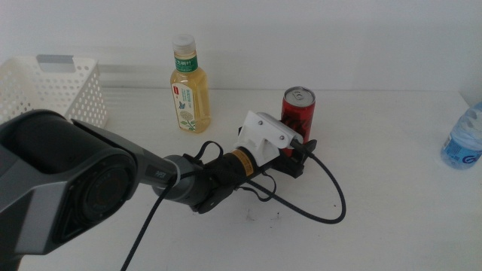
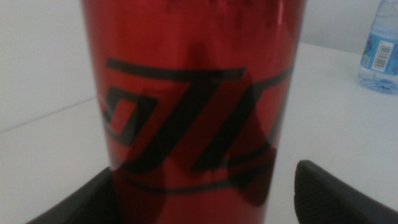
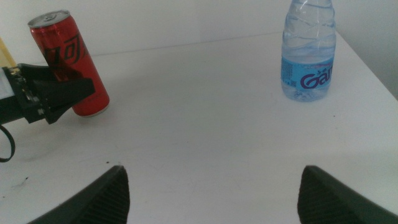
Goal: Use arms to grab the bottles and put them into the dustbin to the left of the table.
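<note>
White table point(image 1: 392, 233) fills the middle view. White perforated dustbin point(image 1: 56, 90) sits at its 10 o'clock corner, upright.

Left arm point(image 1: 83, 184) enters from 8 o'clock and reaches toward table centre, black cable point(image 1: 331, 197) looping off it toward 4 o'clock. Left gripper point(image 1: 301, 153) is at the base of the red can point(image 1: 298, 113), which stands upright just right of centre. Left wrist view: can fills the frame between the two dark jaws, jaws spread a little wider than the can, one on each side; a gap shows at one jaw, contact at the other cannot be told. Can is not lifted.

Yellow drink bottle point(image 1: 189, 85), white cap, green label, stands upright at 12 o'clock, left of the can, apart from it.

Clear water bottle point(image 1: 464, 137) stands at the 3 o'clock edge, well apart from the can.

Right gripper point(image 3: 211, 186) hangs over bare table, jaws wide apart, holding nothing; water bottle point(image 3: 308, 53) and can point(image 3: 69, 64) both ahead of it.
</note>
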Controlling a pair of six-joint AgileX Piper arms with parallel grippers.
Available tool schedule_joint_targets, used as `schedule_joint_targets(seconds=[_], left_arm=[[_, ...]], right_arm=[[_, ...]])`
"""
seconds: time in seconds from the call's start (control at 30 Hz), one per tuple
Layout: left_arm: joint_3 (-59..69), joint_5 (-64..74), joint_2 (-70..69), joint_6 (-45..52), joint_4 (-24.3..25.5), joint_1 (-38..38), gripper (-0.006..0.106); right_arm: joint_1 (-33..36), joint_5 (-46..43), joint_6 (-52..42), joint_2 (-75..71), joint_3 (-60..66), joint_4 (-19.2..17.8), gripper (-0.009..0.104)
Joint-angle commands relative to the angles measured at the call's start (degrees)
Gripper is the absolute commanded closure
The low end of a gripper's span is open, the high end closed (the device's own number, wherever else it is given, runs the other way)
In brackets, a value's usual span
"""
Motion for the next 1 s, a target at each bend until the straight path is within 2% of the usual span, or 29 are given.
schedule_joint_targets(seconds=[0.0, 0.17, 0.27, 0.37, 0.53, 0.6, 0.7, 0.83, 0.97], left_arm=[[-1.7, 1.3, 0.3, -0.7, -0.1, -0.6, 0.007], [-3.9, 3.2, 0.8, -0.9, -0.7, -0.6, 0.008], [-4.2, 4.0, 0.8, -1.1, -0.9, -0.6, 0.016], [-4.2, 4.6, 0.8, -1.3, -0.9, -0.6, 0.037], [-2.7, 6.3, -1.1, -2.7, -0.9, -0.3, 0.086], [-0.2, 6.3, -4.2, -3.6, -0.9, 0.1, 0.100], [5.3, 9.2, -11.6, -3.3, -0.5, 0.9, 0.102], [11.1, 25.3, -25.0, -3.3, -0.6, 1.2, 0.102], [11.4, 40.8, -34.9, -3.3, -0.8, 1.2, 0.102]], right_arm=[[-0.4, -0.6, -0.4, -0.2, 0.2, -0.6, 0.009], [-0.4, -0.6, -0.4, -0.2, 0.2, -0.6, 0.009], [-0.4, -0.6, -0.4, -0.2, 0.2, -0.6, 0.009], [-0.4, -0.6, -0.4, -0.2, 0.2, -0.6, 0.009], [-0.4, -0.6, -0.4, -0.2, 0.2, -0.6, 0.009], [-0.4, -0.6, -0.4, -0.2, 0.2, -0.6, 0.009], [-0.4, -0.6, -0.4, -0.2, 0.2, -0.6, 0.009], [-0.4, -0.6, -0.4, -0.2, 0.2, -0.6, 0.009], [-0.4, -0.6, -0.4, -0.2, 0.2, -0.6, 0.009]])
